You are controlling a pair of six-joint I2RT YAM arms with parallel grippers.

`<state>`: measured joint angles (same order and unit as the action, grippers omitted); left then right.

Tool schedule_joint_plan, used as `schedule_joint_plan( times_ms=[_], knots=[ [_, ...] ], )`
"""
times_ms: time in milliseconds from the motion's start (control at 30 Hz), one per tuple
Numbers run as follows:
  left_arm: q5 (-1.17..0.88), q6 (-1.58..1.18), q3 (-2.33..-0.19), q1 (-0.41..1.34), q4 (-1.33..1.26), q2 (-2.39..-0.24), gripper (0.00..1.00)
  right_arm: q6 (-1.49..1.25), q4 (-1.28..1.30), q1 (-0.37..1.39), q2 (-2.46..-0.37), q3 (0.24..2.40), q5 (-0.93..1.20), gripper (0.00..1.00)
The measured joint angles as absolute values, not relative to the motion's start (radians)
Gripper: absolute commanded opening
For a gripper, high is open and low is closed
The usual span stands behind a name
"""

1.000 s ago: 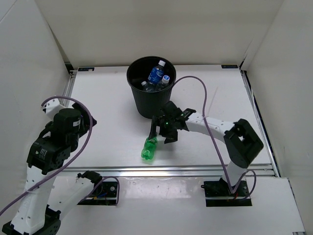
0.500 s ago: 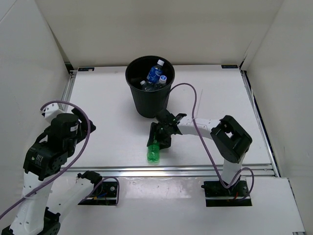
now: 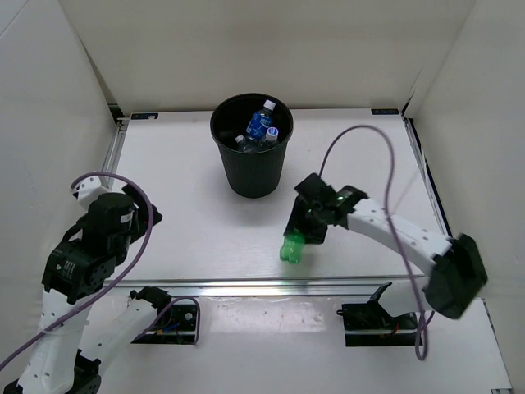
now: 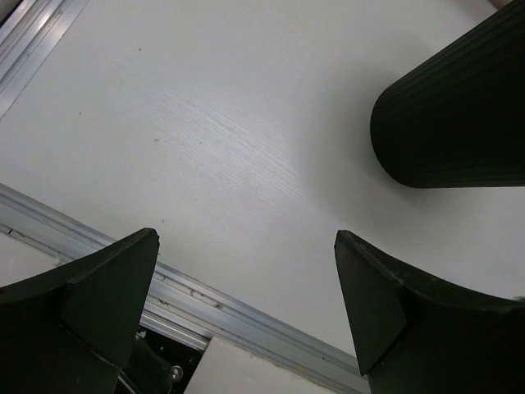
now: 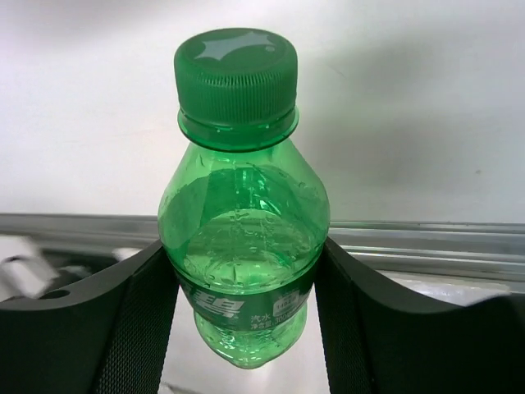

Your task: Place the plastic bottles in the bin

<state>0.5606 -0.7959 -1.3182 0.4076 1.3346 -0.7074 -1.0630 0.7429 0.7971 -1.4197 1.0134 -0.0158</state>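
**Gripping the green bottle, bin yet to reach**

The right claw (image 5: 244, 283) is clamped on the green bottle (image 5: 244, 222) around its lower body. The bin (image 3: 250, 174) stands behind that claw and well apart from it. It already holds the blue-labelled bottle (image 3: 261, 125) and some clear bottles (image 3: 277, 131); their full count is hidden. No other bottle shows on the bench (image 3: 172, 164). The left claw (image 4: 246, 263) hangs apart and empty, with the bin ahead to its right. Likely only this drop remains.

I see the capped green bottle (image 3: 293, 249) in the right hand (image 3: 299, 240), lower centre; other bottles (image 3: 261, 125) inside the black bin (image 3: 246, 168), upper centre
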Motion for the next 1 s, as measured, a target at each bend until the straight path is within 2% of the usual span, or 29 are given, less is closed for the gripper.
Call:
schedule_joint_plan(
  times_ms=[100,200,300,367,433,467,567,600,667,800,1000],
  knots=[
    [0.556,-0.804,-1.261,0.408,1.323,-0.703,0.99,-1.022,0.823,0.774,-1.299,1.202,-0.092,0.17],
    [0.542,-0.814,-1.199,0.408,1.301,-0.702,0.99,-0.926,0.811,0.726,-1.327,1.509,-0.112,0.17],
    [0.527,-0.823,-1.160,0.408,1.280,-0.705,0.99,-0.816,0.790,0.682,-1.508,1.937,-0.095,0.19],
    [0.519,-0.829,-1.150,0.408,1.263,-0.707,0.99,-0.746,0.772,0.660,-1.686,2.265,-0.063,0.28],
    [0.513,-0.833,-1.144,0.408,1.244,-0.715,0.99,-0.706,0.736,0.640,-1.806,2.440,-0.018,0.37],
    [0.511,-0.836,-1.143,0.408,1.238,-0.722,0.99,-0.689,0.703,0.630,-1.853,2.467,0.015,0.53],
    [0.508,-0.838,-1.141,0.408,1.226,-0.752,0.99,-0.673,0.680,0.614,-1.900,2.412,0.078,0.78],
    [0.507,-0.838,-1.141,0.408,1.223,-0.765,0.99,-0.669,0.682,0.609,-1.926,2.399,0.100,0.89],
    [0.507,-0.836,-1.141,0.408,1.220,-0.788,0.99,-0.657,0.683,0.601,-1.986,2.400,0.143,1.00],
    [0.504,-0.830,-1.141,0.408,1.212,-0.815,0.99,-0.620,0.713,0.589,-2.045,2.378,0.188,1.00],
    [0.504,-0.827,-1.139,0.408,1.185,-0.819,0.99,-0.601,0.766,0.542,-1.946,2.322,0.179,1.00]
  ],
)
